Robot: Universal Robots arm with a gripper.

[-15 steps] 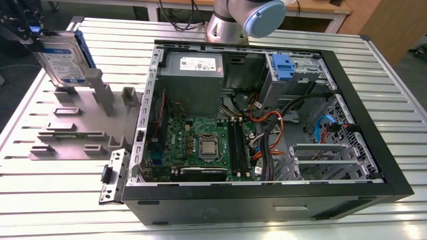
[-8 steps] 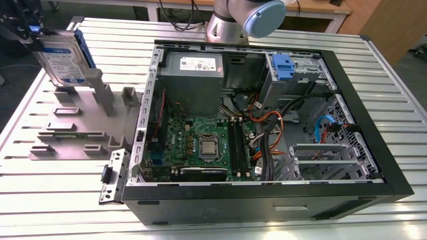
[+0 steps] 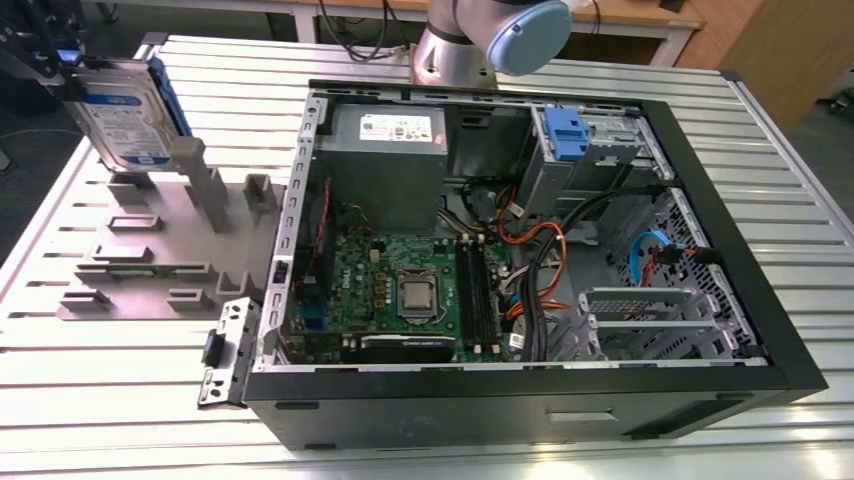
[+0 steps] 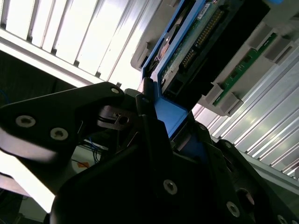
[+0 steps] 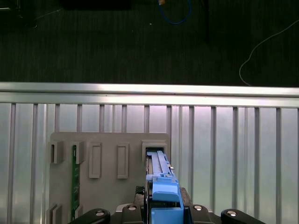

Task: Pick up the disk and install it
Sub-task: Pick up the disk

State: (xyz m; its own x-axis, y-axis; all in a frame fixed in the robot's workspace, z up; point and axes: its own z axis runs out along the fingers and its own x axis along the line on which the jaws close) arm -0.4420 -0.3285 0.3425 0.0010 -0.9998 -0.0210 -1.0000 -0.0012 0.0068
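Exterior view: my gripper (image 3: 67, 72) is at the far corner of the slatted metal table (image 3: 107, 400), on the exterior view's left. It is clamped on the disk (image 3: 123, 115), which stands upright on its edge with the label facing the camera and a blue rail along its side. The disk's lower edge is at the grey fixture plate (image 3: 147, 270); I cannot tell whether it has cleared the slot. The open computer case (image 3: 747, 290) lies on the table on the exterior view's right of the fixture, well apart from the disk. Inside it are the blue-latched drive bay (image 3: 567, 135), the power supply (image 3: 387, 150) and the motherboard (image 3: 400, 280). My arm's base (image 3: 487, 40) stands behind the case.

Second wrist view: my gripper (image 4: 170, 119) is closed, with a black finger (image 4: 147, 112) pressed against the blue carrier. The disk (image 4: 196, 42) shows its circuit-board side, with the table slats (image 4: 70, 32) beyond.

First wrist view: my gripper (image 5: 163, 212) holds the blue carrier between its jaws. The disk (image 5: 159, 168) runs edge-on towards a slot in the fixture plate (image 5: 107, 191). A green circuit card (image 5: 74, 182) stands in another slot. The table (image 5: 233, 154) ends at dark floor (image 5: 140, 42).
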